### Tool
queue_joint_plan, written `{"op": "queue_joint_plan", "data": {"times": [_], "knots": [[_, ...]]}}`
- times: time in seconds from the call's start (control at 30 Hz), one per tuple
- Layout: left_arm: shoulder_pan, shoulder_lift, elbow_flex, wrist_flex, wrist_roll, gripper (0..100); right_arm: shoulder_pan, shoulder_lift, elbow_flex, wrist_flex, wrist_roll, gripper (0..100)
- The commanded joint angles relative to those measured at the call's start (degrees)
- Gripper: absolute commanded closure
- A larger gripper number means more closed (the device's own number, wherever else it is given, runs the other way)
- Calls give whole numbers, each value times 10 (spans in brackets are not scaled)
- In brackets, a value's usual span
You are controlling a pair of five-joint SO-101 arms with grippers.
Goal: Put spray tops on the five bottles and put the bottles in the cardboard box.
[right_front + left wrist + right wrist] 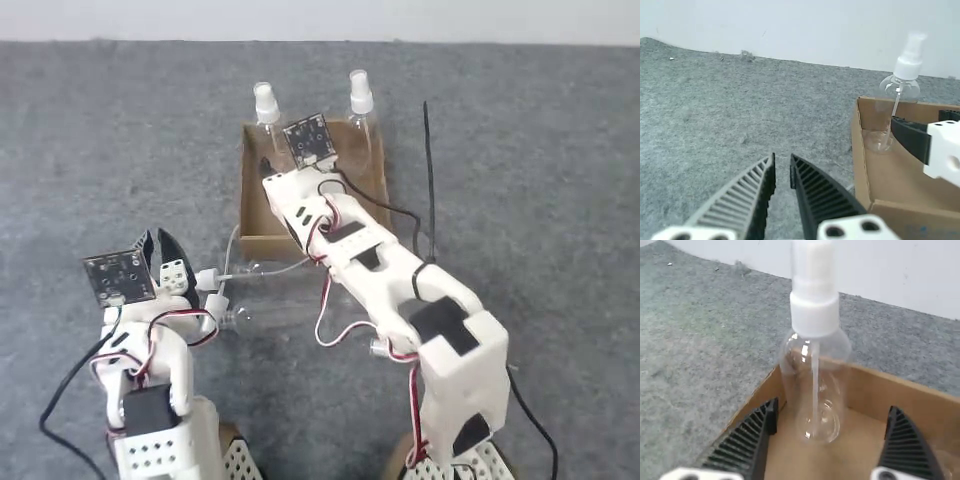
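Grey worktop [520, 150]: my right tool [832, 409], wide apart, faces a bottle [812, 365] upright in the box [252, 215]; my left tool [782, 160], slightly apart.

**Task objects, high view.** An open brown cardboard box [246, 190] is shown at upper centre. Two clear bottles, each fitted with a white spray top, stand upright inside along its far wall: the left bottle [266, 112] and the right bottle [361, 102]. Below the box, a loose spray top [210, 279] with its thin tube and an uncapped bottle [240, 318], laid on its side, are seen on the grey tabletop [80, 150].
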Motion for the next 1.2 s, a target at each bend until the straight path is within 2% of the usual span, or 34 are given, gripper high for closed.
{"op": "queue_joint_plan", "data": {"times": [0.0, 0.13, 0.47, 0.63, 1.17], "knots": [[-3, -12, -7, -20, -5, 959, 6, -80, 25, 5, -2, 717], [-3, -12, -7, -20, -5, 959, 3, -117, 36, 78, 30, 717], [-3, -12, -7, -22, -4, 959, -7, -229, 37, 258, 34, 717], [-3, -12, -7, -22, -4, 959, -7, -261, 40, 337, 94, 717], [-3, -12, -7, -22, -5, 958, -8, -426, 40, 640, 95, 717]]}}
